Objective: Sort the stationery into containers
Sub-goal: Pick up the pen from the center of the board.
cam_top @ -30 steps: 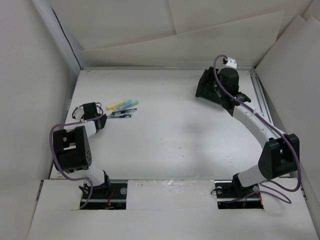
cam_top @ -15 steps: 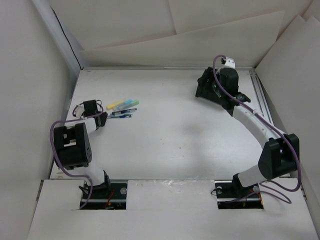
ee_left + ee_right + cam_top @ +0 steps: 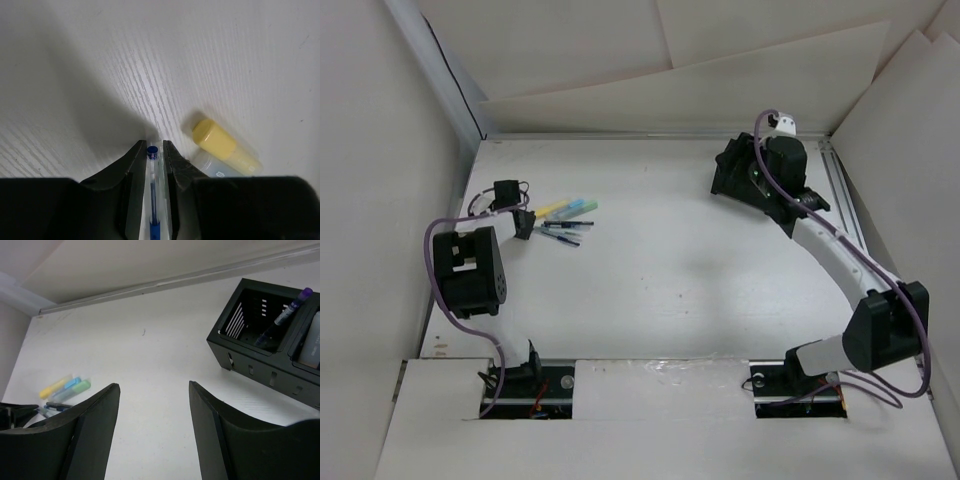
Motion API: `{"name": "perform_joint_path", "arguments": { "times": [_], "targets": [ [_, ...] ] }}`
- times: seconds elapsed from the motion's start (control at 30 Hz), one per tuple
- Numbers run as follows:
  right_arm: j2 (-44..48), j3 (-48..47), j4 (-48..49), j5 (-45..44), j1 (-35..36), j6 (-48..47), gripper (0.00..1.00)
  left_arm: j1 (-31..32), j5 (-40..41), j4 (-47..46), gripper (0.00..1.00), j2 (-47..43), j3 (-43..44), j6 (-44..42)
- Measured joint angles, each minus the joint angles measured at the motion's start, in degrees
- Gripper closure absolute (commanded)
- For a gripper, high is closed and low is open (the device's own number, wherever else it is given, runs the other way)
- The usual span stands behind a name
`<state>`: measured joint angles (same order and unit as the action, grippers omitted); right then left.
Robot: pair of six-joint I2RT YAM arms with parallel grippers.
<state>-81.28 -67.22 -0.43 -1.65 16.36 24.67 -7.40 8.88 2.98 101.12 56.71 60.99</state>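
The left gripper is closed on one clear blue-ink pen at ten o'clock on the white table, beside one yellow highlighter and one light-blue highlighter. The right gripper, fingers wide apart, hovers near one black two-compartment plastic organiser box at one o'clock. One purple-capped pen stands tilted in a compartment.

Left pincer sits low, pinched nearly together; right pincer hangs raised, spread wide.

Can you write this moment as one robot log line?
left end effector: shut on blue pen | right end effector: open, near black organiser | purple pen: inside organiser
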Motion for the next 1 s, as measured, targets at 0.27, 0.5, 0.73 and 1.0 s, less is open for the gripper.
{"name": "perform_joint_path", "arguments": {
  "times": [0.27, 0.5, 0.73, 1.0],
  "targets": [
    [2.2, 1.1, 1.2, 4.0, -5.0, 0.9, 0.37, 0.3, 2.6, 3.1, 0.92, 0.3, 1.2, -0.5],
    [2.3, 2.6, 1.3, 6.6, -6.5, 1.5, 0.37, 0.3, 3.5, 3.8, 1.00, 0.3, 1.5, -2.3],
    [0.5, 1.3, 1.3, 10.1, -3.1, 1.6, 0.30, 0.3, 2.8, 0.2, 1.00, -1.8, -2.1, -5.5],
    [-5.3, -5.4, -1.0, 14.6, 8.9, -1.6, 0.27, 0.3, -2.6, -4.7, 1.00, -11.2, -13.4, -9.5]
  ]
}}
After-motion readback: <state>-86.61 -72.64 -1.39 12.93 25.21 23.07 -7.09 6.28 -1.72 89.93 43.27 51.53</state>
